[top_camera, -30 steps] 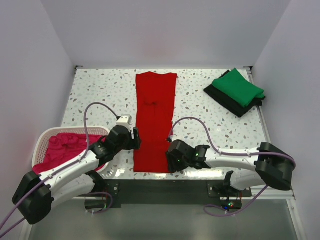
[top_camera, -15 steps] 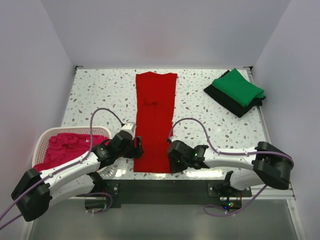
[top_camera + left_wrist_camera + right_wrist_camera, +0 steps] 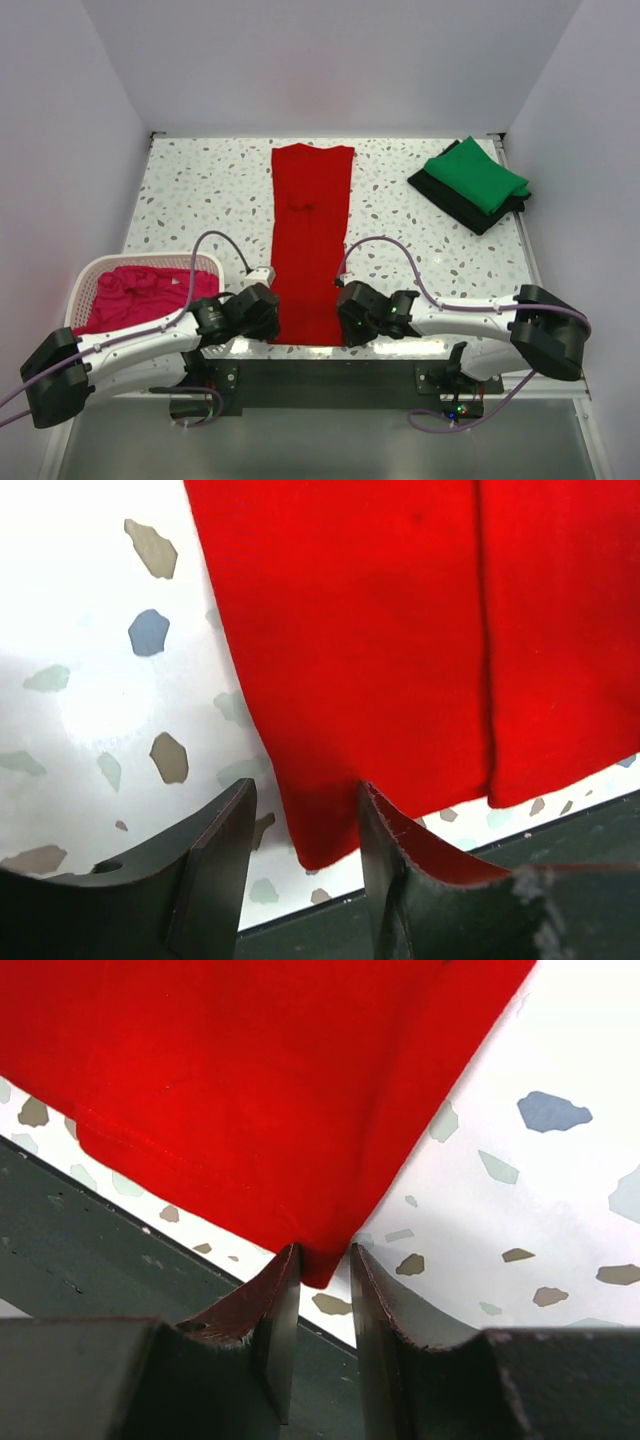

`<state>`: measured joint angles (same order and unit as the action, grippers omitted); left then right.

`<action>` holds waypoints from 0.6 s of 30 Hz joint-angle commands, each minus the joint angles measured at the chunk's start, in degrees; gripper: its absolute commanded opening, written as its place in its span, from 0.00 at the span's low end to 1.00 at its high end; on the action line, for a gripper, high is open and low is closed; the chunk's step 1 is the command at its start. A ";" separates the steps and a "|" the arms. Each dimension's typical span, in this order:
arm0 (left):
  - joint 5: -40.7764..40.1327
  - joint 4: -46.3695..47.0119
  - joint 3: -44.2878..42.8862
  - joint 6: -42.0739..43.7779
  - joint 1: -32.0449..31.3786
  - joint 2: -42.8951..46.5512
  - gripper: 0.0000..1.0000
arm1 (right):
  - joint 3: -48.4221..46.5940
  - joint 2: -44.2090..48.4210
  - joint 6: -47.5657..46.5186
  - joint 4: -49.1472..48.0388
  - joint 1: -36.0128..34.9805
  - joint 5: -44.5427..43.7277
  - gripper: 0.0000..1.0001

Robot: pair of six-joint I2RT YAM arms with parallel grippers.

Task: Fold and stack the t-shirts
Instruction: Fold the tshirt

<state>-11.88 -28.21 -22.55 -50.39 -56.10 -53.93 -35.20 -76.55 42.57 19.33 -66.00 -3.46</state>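
The red t-shirt lies as a long folded strip down the middle of the table. My left gripper is at its near left corner. In the left wrist view the left gripper is open, with the red t-shirt corner between its fingers and a gap on the left side. My right gripper is at the near right corner. In the right wrist view the right gripper is part open around the corner tip of the red t-shirt. A green t-shirt lies folded on a black t-shirt at the back right.
A white lattice basket at the near left holds a crumpled magenta-pink t-shirt. The table's dark near edge runs just in front of both grippers. White walls close in the table on three sides.
My left gripper slid down the shirt's left edge to its near corner and its jaws narrowed. The right gripper's jaws closed in on the near right corner.
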 commanded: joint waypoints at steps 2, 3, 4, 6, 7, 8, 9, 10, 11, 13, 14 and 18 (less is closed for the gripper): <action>-2.62 -2.73 1.36 -5.94 -1.99 2.69 0.49 | 1.53 2.81 -0.99 0.36 -0.36 -0.31 0.31; -2.62 -2.73 1.71 -6.03 -2.26 2.52 0.48 | 1.63 3.42 -0.99 0.27 -0.27 -0.31 0.31; -2.71 -2.64 1.80 -6.38 -2.44 2.43 0.47 | 1.89 3.52 -0.91 0.18 -0.27 -0.31 0.31; -2.71 -2.56 2.24 -6.56 -2.88 1.73 0.44 | 2.42 4.04 -0.56 -0.08 -0.27 -0.32 0.32; -2.71 -2.47 2.33 -6.65 -2.88 1.46 0.44 | 2.50 4.04 -0.55 -0.26 -0.27 -0.31 0.32; -2.71 -2.47 2.42 -6.65 -2.97 1.03 0.43 | 2.85 4.04 -0.29 -0.43 -0.27 -0.14 0.32; -2.80 -2.38 2.51 -6.82 -2.97 0.24 0.43 | 2.94 4.04 -0.20 -0.61 -0.36 -0.14 0.32; -2.62 -1.68 2.59 -6.56 -3.14 -0.03 0.42 | 3.03 3.96 -0.12 -0.79 -0.36 -0.05 0.32; -2.54 -1.15 2.68 -6.39 -3.06 -0.38 0.42 | 3.29 4.13 0.15 -1.14 -0.27 -0.05 0.32; -2.10 -0.36 2.94 -6.12 -3.14 -1.08 0.38 | 3.56 4.05 0.24 -1.49 -0.27 0.12 0.32; -2.10 -0.36 2.86 -6.12 -3.32 -1.26 0.36 | 3.65 4.13 0.32 -1.75 -0.27 0.12 0.31; -1.92 -0.27 2.86 -6.03 -3.49 -1.18 0.28 | 3.91 4.22 0.41 -1.93 -0.36 0.12 0.31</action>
<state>-14.20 -27.27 -21.10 -55.57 -58.94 -54.15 -32.29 -73.43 42.46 18.41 -66.00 -3.42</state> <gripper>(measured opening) 0.293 0.312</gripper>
